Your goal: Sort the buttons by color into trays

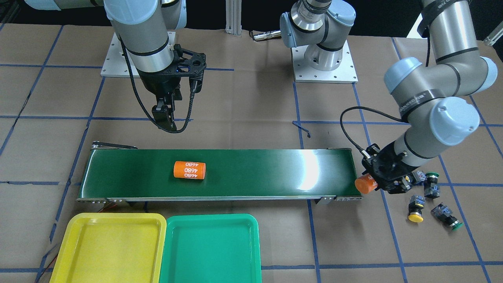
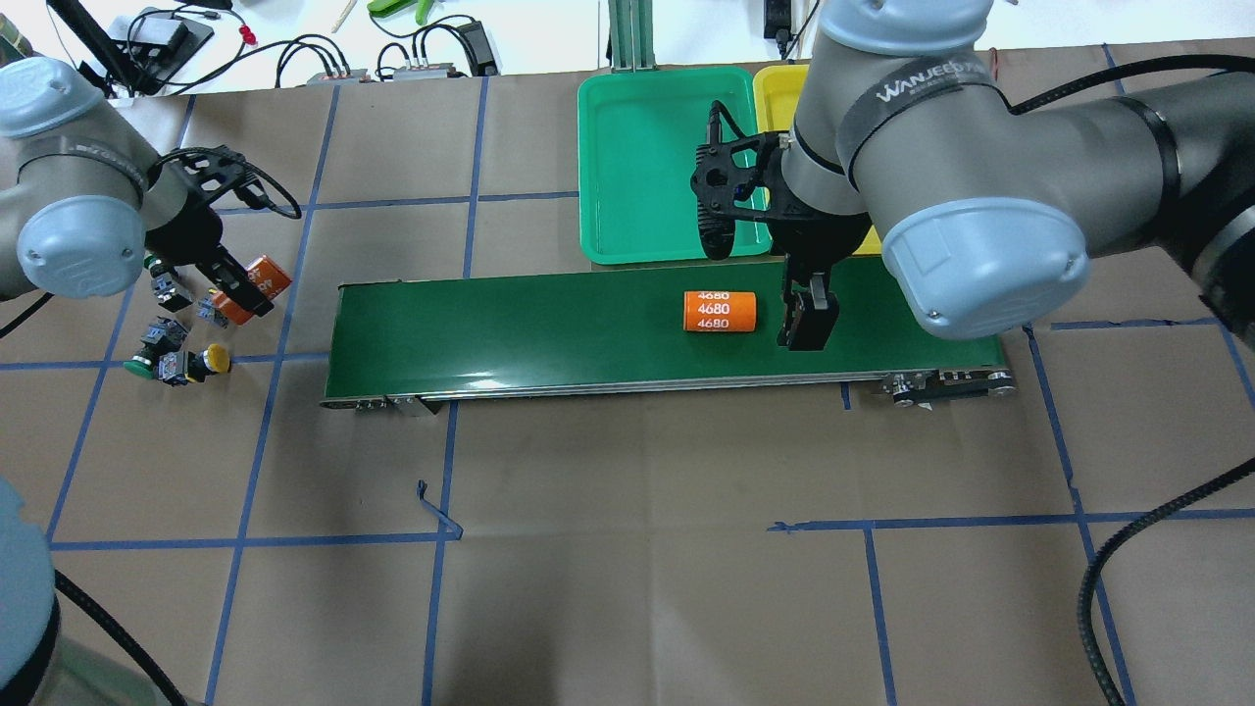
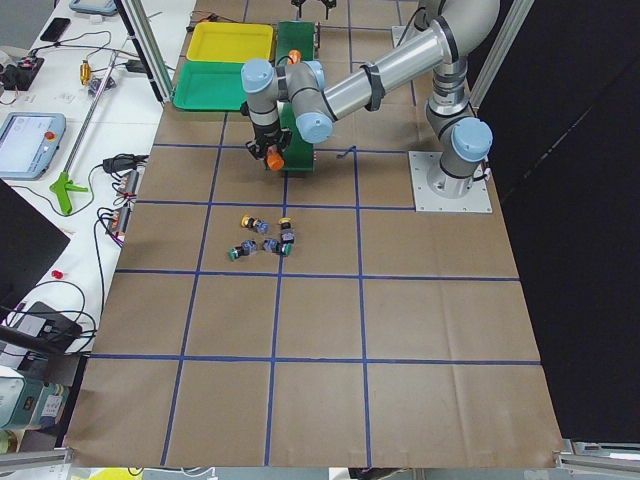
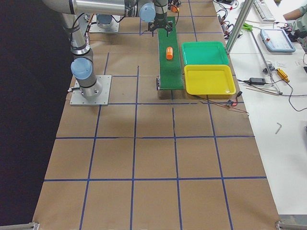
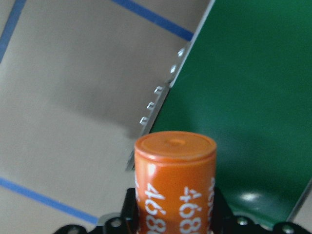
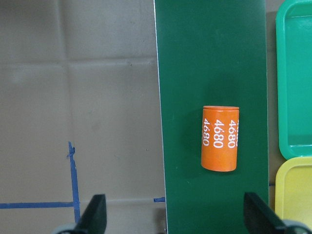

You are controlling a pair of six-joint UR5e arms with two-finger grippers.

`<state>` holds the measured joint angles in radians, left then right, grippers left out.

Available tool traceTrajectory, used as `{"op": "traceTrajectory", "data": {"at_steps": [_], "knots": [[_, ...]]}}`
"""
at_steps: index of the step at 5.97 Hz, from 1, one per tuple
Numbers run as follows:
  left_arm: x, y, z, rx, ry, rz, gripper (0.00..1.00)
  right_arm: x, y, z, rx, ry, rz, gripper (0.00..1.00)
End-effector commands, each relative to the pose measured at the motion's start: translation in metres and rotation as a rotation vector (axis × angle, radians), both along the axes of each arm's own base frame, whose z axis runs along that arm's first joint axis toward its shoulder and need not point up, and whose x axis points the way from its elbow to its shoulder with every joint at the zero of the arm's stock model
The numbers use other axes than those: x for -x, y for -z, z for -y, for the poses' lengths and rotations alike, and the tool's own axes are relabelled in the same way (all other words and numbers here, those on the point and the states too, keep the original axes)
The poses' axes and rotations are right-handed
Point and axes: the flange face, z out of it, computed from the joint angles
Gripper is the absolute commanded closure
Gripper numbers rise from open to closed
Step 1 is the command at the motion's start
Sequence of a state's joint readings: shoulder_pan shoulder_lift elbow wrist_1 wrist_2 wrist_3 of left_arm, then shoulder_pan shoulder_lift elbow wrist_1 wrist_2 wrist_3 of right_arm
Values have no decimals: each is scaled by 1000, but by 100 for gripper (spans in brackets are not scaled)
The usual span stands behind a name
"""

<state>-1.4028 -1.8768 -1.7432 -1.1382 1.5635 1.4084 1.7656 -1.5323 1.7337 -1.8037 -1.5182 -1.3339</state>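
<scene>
Several buttons lie loose on the paper off the belt's end: a yellow-capped one (image 1: 415, 208) (image 2: 201, 362) and green-capped ones (image 1: 448, 217) (image 1: 432, 184) (image 2: 149, 351). My left gripper (image 1: 375, 184) (image 2: 240, 294) is next to them, shut on an orange 4680 cylinder (image 1: 364, 184) (image 5: 175, 185), held beside the belt's end. My right gripper (image 1: 165, 117) (image 2: 809, 328) (image 6: 178, 219) is open and empty above the belt, near a second orange cylinder (image 1: 190, 170) (image 6: 220, 139). The yellow tray (image 1: 110, 247) and the green tray (image 1: 212, 247) sit side by side, both empty.
The long dark-green conveyor belt (image 1: 255, 173) (image 2: 549, 324) runs across the table between the arms and the trays. Both robot bases (image 1: 324, 59) stand on the far side in the front-facing view. Brown paper with blue tape lines covers the table.
</scene>
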Motion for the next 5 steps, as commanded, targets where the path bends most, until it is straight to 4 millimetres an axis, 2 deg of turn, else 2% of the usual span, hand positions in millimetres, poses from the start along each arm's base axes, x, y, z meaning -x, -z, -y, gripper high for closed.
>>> {"op": "traceTrajectory", "data": {"at_steps": [1, 2, 3, 4, 5], "knots": [[81, 21, -22, -58, 258, 37, 99, 0, 0, 0, 0, 1, 1, 0], [101, 37, -37, -94, 298, 76, 94, 0, 0, 0, 0, 1, 1, 0], [109, 36, -44, -94, 310, 77, 86, 0, 0, 0, 0, 1, 1, 0], [107, 33, -41, -97, 301, 79, 3, 0, 0, 0, -1, 1, 1, 0], [99, 23, -40, -90, 281, 81, 1, 0, 0, 0, -1, 1, 1, 0]]}}
